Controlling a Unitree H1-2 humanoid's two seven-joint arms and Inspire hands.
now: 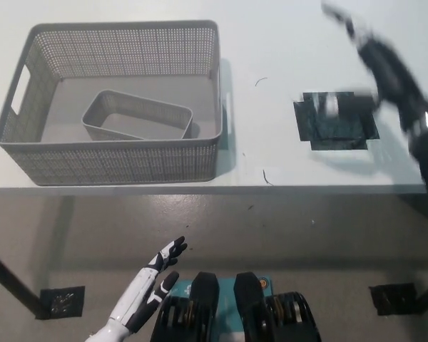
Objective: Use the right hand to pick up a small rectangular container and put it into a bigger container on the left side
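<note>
On my right hand (385,68) the fingers are too motion-blurred for me to call them spread or pressed together, so I cannot tell; what I can say is that nothing hangs from them and nothing touches them. The hand sits high at the far right of the table, above and just beside the dark tape patch (335,121), with the black arm trailing off the right edge of the head view. My left hand (157,274) rests low at the lower left, below the table edge, fingers apart and holding nothing.

The small rectangular container (138,115) lies inside the bigger container (114,162), on its floor toward the near wall, skewed a little against the basket's sides rather than square to them. It looks settled flat, right way up, with free floor around it on the far side. I judge the placing step done: the small one is where the task wants it, on the left side of the table (271,43).

I read the tape patch as the marked start spot for the small container, which would explain the right hand being over that side, well apart from the basket
</note>
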